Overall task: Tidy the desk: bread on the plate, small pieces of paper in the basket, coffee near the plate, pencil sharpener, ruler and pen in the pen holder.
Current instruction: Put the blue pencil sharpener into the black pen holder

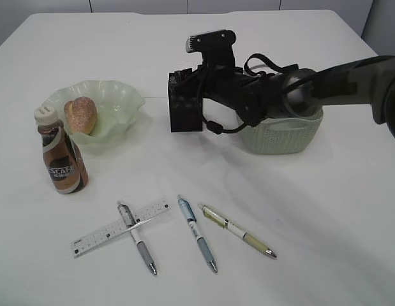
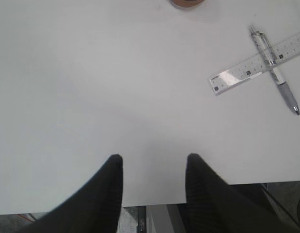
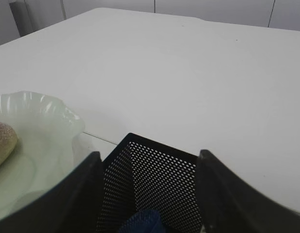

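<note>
Pale grey wall panels (image 1: 140,5) with vertical seams across background. Grey floor strip (image 2: 14,221), metal frame piece (image 2: 142,221) at bottom.

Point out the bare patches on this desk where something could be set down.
Free: the desk right of the pens and in front of the basket, and the far strip behind the plate. Crowded: front centre, where a pen crosses the ruler.

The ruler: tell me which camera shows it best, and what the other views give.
The exterior view shows the ruler whole, lying on the desk with a pen across it. The left wrist view shows it larger, markings clearer, but its far end runs off the picture's right edge. The right wrist view does not show it.
</note>
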Controlling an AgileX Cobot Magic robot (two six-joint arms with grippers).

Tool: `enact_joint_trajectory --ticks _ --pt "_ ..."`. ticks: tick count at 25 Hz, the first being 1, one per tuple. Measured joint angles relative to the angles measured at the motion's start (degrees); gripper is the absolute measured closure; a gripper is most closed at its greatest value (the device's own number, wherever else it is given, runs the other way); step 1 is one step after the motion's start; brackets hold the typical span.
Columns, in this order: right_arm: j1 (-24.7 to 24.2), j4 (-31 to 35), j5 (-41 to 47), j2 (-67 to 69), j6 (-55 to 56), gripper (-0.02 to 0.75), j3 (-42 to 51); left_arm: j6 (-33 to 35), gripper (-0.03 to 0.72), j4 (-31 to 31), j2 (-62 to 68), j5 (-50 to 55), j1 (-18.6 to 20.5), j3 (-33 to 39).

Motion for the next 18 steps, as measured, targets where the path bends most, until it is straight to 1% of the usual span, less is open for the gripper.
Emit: enact_joint_trajectory --ticks 4,9,11,13,18 --pt "0.0 0.0 4.76 -0.42 0.0 0.269 0.0 0.0 0.381 0.0 0.0 0.0 0.0 0.0" --pt "0.0 0.0 10.95 -6.26 0.03 0.269 0.0 0.0 0.381 0.86 0.0 0.0 0.0 0.0" --pt "0.0 0.0 15.25 -9.61 0.03 0.269 0.0 0.0 0.381 1.84 0.0 0.0 0.0 0.0" --pt "0.0 0.08 21.38 -13.43 0.03 0.269 0.0 0.0 0.38 2.88 0.0 0.0 0.0 0.0" --pt "0.0 0.34 35.6 -22.59 0.03 0.269 0.0 0.0 0.381 2.88 0.0 0.0 0.0 0.0"
